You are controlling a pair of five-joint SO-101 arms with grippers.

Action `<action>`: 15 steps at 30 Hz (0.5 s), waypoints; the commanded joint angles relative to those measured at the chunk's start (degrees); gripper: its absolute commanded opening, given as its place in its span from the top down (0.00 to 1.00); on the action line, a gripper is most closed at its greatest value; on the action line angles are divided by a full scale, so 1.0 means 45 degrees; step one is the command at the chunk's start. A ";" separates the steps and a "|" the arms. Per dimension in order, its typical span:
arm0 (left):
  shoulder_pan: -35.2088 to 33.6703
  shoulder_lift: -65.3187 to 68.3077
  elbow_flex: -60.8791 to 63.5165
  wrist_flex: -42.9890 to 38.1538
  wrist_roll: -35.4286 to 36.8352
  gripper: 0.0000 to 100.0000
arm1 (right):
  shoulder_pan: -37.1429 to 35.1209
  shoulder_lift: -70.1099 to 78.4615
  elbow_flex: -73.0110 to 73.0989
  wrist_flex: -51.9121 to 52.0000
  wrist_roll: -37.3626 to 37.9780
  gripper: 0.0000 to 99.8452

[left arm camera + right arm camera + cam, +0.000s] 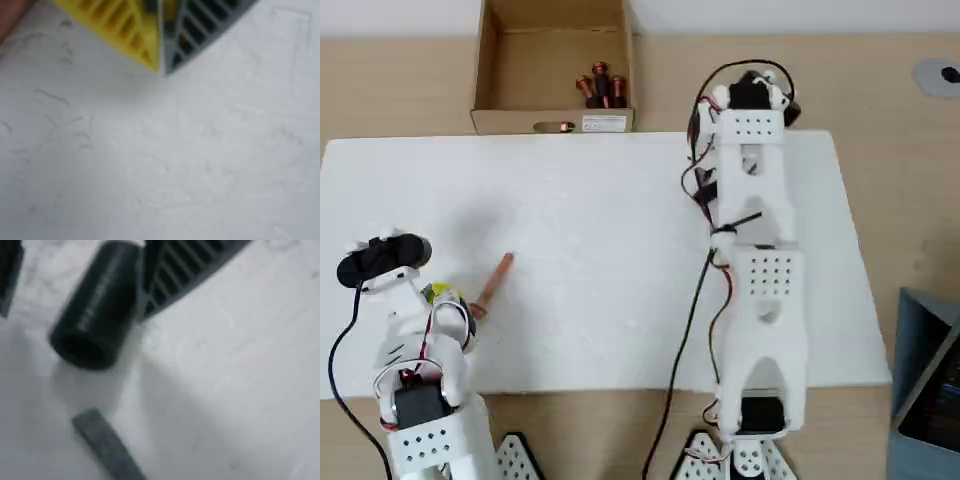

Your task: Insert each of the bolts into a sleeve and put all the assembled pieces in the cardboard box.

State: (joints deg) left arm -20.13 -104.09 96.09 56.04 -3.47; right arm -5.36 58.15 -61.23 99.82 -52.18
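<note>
Two grippers, two different states. Left gripper (162, 67) has its yellow and grey fingers pressed together at the tips with nothing between them, right down at the white foam sheet (620, 250). The copper bolt (495, 280) lies just beside it, not touched. Right gripper (75, 300) is spread, and the black sleeve (95, 310) sits in the gap, leaning on the ribbed grey finger (175, 270) and clear of the other one. Past it, the cardboard box (485, 70) has three assembled pieces (602, 88) in it.
</note>
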 commanded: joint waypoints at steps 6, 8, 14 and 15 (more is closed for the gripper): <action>-0.0137 -0.0068 -0.0098 -0.0176 0.0059 1.00 | 0.0029 0.1260 -0.1768 -0.0078 0.0039 0.81; -0.0137 -0.0068 -0.0098 -0.0176 0.0059 1.00 | -0.0029 0.1436 -0.1768 -0.0059 0.0020 0.81; -0.0137 -0.0068 -0.0098 -0.0176 0.0059 1.00 | -0.0244 0.1455 -0.1748 0.0020 0.0020 1.00; -0.0137 -0.0068 -0.0098 -0.0176 0.0059 1.00 | -0.0283 0.1455 -0.1768 0.0020 0.0020 0.98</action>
State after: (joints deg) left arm -20.13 -104.09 96.09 56.04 -3.47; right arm -4.84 64.31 -67.74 100.44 -52.26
